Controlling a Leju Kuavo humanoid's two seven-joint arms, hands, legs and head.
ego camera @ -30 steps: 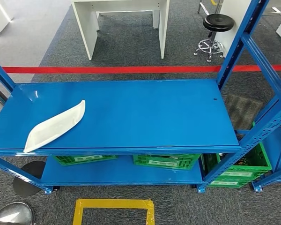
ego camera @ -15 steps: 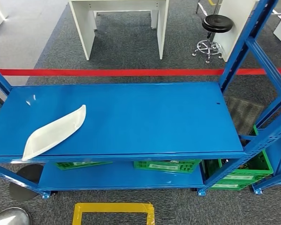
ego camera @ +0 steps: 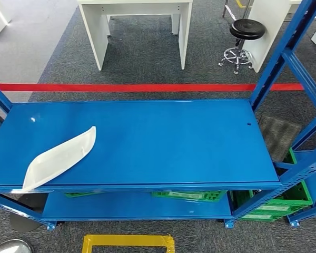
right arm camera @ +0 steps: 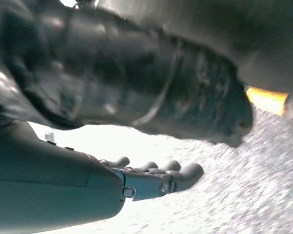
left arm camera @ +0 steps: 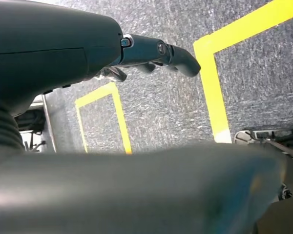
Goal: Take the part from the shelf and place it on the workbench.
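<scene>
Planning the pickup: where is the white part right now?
In the head view, the white part lies on the blue shelf, at its front left corner.

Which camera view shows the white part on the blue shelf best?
The head view: the white part lies whole on the top board of the blue shelf, near its left front edge. The two wrist views look at the floor and give nothing of the part.

- Grey carpet floor (ego camera: pixel 148 47) crossed by a red tape line (ego camera: pixel 124 87)
- Yellow tape rectangle (ego camera: pixel 128 242) on the floor in the foreground
- White table (ego camera: pixel 136 21) beyond the line
- Black stool (ego camera: pixel 247 31) on a chrome base, far right
</scene>
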